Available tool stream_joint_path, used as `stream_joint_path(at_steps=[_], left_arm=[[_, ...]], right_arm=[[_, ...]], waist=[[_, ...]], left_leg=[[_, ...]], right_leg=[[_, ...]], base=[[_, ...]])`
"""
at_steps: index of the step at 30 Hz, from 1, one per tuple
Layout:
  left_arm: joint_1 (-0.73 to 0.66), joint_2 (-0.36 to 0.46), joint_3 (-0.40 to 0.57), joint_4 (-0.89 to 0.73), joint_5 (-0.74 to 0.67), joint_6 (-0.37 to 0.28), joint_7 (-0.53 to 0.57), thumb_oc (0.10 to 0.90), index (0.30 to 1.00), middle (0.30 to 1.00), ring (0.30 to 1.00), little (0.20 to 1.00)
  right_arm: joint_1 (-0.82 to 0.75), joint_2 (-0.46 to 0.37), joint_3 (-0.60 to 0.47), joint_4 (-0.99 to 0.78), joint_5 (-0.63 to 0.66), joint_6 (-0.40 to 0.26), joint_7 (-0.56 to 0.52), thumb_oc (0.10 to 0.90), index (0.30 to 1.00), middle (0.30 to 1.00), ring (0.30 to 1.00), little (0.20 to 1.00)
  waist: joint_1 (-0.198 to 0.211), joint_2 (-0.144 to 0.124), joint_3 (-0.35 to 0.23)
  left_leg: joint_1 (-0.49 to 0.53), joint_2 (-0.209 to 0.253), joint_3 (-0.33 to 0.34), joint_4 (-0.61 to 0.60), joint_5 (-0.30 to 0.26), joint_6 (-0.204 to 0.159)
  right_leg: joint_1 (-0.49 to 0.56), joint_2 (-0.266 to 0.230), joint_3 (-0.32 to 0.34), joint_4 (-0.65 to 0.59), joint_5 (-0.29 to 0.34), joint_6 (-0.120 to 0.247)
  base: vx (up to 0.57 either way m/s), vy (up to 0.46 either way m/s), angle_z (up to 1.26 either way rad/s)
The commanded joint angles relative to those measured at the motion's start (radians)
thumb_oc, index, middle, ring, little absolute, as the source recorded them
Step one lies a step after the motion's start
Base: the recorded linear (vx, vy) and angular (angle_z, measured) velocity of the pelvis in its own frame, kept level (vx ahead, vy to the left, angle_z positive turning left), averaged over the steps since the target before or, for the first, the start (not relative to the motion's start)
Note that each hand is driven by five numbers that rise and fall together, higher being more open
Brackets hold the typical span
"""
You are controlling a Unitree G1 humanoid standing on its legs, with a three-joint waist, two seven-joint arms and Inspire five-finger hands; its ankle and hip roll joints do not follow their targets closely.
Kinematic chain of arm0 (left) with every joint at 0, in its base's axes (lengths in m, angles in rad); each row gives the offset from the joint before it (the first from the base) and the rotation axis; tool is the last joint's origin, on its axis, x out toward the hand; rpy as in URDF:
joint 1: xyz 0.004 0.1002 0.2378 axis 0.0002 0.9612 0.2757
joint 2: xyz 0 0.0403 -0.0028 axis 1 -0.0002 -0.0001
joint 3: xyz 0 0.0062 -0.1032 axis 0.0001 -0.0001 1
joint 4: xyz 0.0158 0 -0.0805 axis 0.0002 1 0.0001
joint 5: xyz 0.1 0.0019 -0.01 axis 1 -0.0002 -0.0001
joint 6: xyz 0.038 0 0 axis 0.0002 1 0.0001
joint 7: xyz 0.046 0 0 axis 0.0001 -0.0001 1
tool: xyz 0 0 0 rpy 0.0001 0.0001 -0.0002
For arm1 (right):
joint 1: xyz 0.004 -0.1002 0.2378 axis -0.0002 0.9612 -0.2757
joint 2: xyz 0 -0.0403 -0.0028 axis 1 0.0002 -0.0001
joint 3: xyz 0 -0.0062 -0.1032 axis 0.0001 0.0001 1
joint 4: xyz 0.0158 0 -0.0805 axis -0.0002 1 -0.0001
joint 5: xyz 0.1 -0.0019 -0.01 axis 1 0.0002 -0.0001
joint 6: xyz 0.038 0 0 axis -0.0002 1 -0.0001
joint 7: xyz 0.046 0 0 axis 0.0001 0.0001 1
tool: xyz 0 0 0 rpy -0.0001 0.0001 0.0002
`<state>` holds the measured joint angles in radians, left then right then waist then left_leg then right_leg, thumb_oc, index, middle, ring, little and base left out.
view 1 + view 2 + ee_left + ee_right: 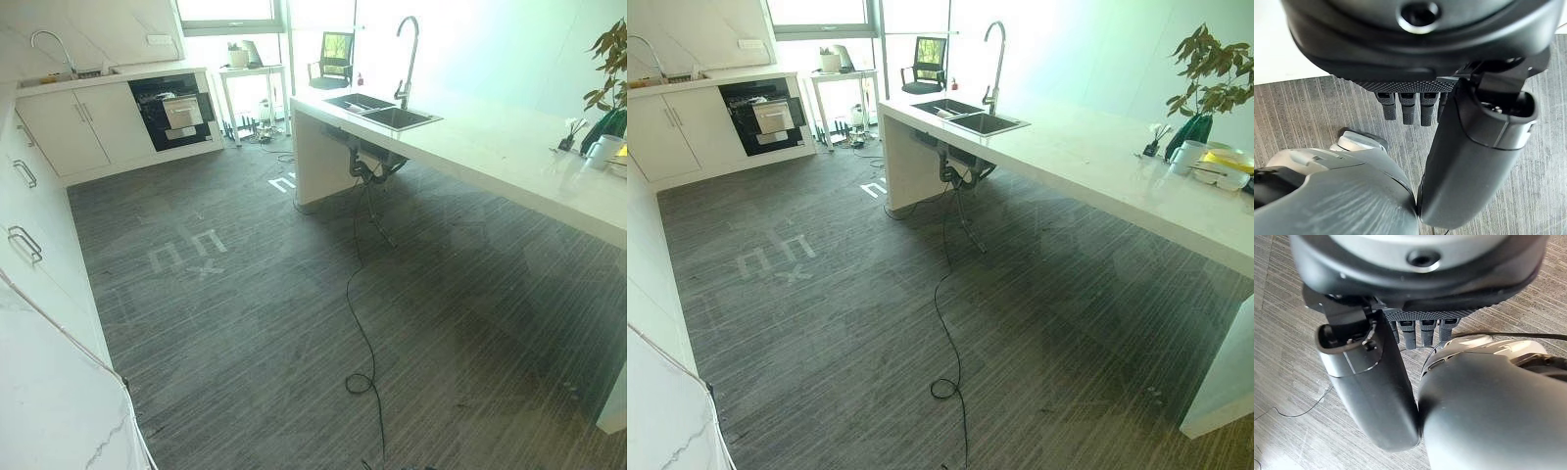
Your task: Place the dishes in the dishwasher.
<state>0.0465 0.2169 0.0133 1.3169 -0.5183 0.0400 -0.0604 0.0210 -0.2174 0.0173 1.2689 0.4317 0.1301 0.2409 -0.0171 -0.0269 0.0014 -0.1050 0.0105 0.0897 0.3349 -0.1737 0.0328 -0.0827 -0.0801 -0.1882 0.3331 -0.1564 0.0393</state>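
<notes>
Left eye view: a grey wood-grain floor (294,323) runs away to a far wall of white cabinets (83,122). A dishwasher (174,110) is built into that run at far left, its dark front showing with a pale panel across the middle. Along the right side a long white worktop (490,147) carries a steel sink (382,110) with a tall curved tap (407,59) at its far end. At the near right end of the worktop stand a white cup (600,150) and the lower leaves of a potted plant (609,69). A small white side table (253,83) and a black office chair (333,59) stand by the far window.

Right eye view: the near right end of the worktop shows more. The dishes (1221,168), pale bowls stacked with a yellow one among them, sit at the right edge just beside the cup and near the plant, well apart from the dishwasher across the room.

Left wrist view: the left hand (1410,105) hangs above the floor, fingers straight and relaxed, thumb extended beside them, grasping nothing.

Right wrist view: the right hand (1420,330) hangs above the floor likewise, fingers straight, thumb out to the side, empty.
</notes>
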Motion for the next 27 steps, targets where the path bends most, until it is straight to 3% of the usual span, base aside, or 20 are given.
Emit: stream_joint_path(at_steps=[1,18,24,25,27], left_arm=[[-0.033,0.01,0.009,0.005,0.012,0.004,-0.055,0.8,0.9,0.9,0.9,0.9],[-0.031,-0.001,0.011,0.014,-0.009,-0.001,-0.042,0.8,0.9,0.9,0.9,0.9],[-0.033,-0.005,0.015,0.004,-0.048,-0.036,-0.046,0.8,0.9,0.9,0.9,0.9],[-0.039,-0.001,0.024,-0.028,-0.09,-0.073,-0.051,0.8,0.9,0.9,0.9,0.9],[-0.049,0.002,0.024,-0.077,-0.114,-0.099,-0.052,0.8,0.9,0.9,0.9,0.9]], right_arm=[[-0.003,-0.014,0.019,0.029,-0.059,0.002,0.036,0.8,0.9,0.9,0.9,0.9],[-0.012,-0.008,0.032,0.04,-0.057,0.008,0.002,0.8,0.9,0.9,0.9,0.9],[-0.015,-0.01,0.029,0.026,-0.007,-0.072,0.011,0.8,0.9,0.9,0.9,0.9],[-0.019,-0.016,0.029,-0.024,0.038,-0.123,0.02,0.8,0.9,0.9,0.9,0.9],[-0.025,-0.024,0.035,-0.079,0.059,-0.166,0.023,0.8,0.9,0.9,0.9,0.9]], waist=[[0.013,0.01,0.037],[0.018,0.009,0.032],[0.017,0.008,0.034],[0.013,0.008,0.037],[0.01,0.008,0.044]], left_leg=[[0.06,0.011,0.017,-0.035,-0.103,-0.045],[0.057,0.013,0.017,-0.035,-0.106,-0.047],[0.058,0.02,0.017,-0.035,-0.103,-0.053],[0.057,0.023,0.016,-0.035,-0.1,-0.056],[0.054,0.025,0.013,-0.035,-0.095,-0.057]], right_leg=[[0.047,0.011,0.014,-0.033,-0.066,0.044],[0.04,0.013,0.012,-0.033,-0.069,0.043],[0.04,0.021,0.011,-0.033,-0.072,0.039],[0.042,0.027,0.013,-0.033,-0.073,0.036],[0.039,0.034,0.019,-0.033,-0.073,0.032]], base=[[0.0,0.0,0.0],[0.0,-0.011,0.01],[-0.01,-0.054,0.02],[0.0,-0.093,0.0],[-0.01,-0.103,0.02]])
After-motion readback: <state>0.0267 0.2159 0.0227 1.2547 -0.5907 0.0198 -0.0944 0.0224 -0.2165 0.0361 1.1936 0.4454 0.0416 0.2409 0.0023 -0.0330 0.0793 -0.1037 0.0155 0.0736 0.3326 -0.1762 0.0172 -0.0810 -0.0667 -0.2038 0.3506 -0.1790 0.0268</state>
